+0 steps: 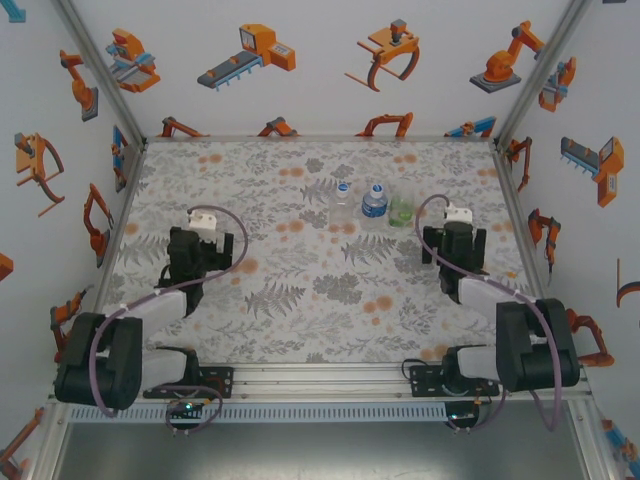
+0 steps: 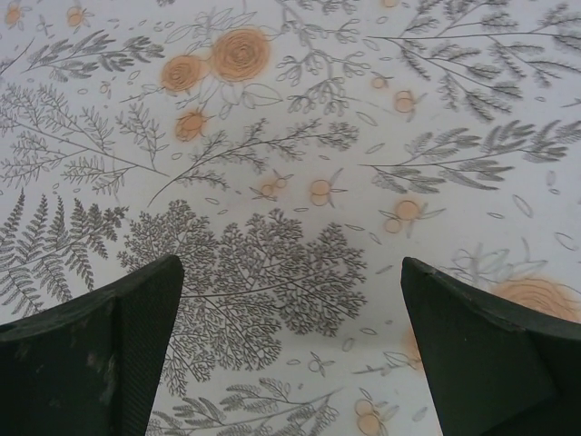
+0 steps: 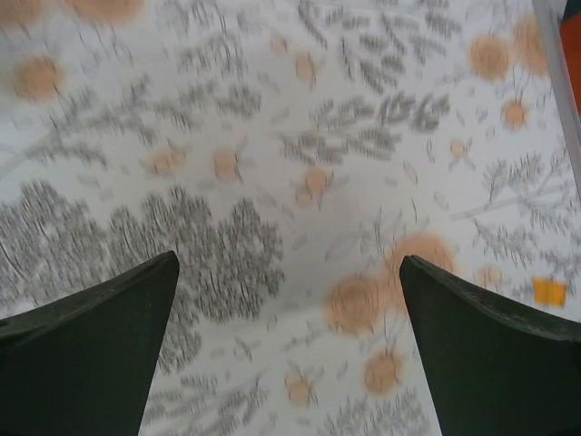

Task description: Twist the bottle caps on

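Upright in tight row at 12 o'clock on floral table (image 1: 300, 300): three bottles (image 1: 374, 203). At 9 o'clock, left gripper (image 2: 290, 263), fingers spread wide, empty, above bare table. At 3 o'clock, right gripper (image 3: 289, 259), likewise spread, empty, near green-tinted bottle (image 1: 402, 208).

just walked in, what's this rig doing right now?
Nothing is being handled yet. Three bottles stand in a row toward the far middle of the table: the clear bottle, the blue-labelled bottle and the green-tinted bottle. The left gripper and right gripper both hang open and empty over the patterned cloth, one either side of the row. Caps are visible on the clear and blue-labelled bottles.
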Robot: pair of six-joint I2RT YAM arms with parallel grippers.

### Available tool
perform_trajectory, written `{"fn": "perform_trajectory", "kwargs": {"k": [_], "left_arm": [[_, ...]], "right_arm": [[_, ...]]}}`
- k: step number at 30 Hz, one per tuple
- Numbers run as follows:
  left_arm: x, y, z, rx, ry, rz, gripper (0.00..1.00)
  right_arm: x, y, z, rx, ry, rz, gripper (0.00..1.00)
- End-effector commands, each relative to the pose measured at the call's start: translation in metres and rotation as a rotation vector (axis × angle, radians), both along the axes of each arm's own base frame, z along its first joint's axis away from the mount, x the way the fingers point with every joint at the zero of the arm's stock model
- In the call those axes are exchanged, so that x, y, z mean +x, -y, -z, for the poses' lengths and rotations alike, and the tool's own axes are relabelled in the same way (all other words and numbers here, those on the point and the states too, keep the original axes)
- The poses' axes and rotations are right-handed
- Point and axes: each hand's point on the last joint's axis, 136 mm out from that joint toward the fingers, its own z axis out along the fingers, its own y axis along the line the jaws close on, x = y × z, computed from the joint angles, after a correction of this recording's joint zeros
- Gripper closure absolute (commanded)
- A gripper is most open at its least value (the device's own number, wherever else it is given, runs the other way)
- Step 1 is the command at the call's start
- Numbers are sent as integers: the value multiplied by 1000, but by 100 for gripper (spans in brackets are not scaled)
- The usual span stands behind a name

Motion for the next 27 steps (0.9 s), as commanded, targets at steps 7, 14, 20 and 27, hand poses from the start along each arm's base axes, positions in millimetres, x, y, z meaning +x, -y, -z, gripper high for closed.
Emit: {"fn": "perform_trajectory", "kwargs": {"k": [7,14,20,27], "left_arm": [[25,-3,-14,-134,128,31,3],[32,-7,-1,-196,104,56,3],[43,-15,6,-229,70,29,3],[43,-19,7,-221,59,-4,3]], "right_arm": [[30,0,-11,138,243,-78,1],[35,-1,-5,143,234,-82,1],[34,14,-4,134,224,11,1],[34,13,-4,134,224,8,1]]}}
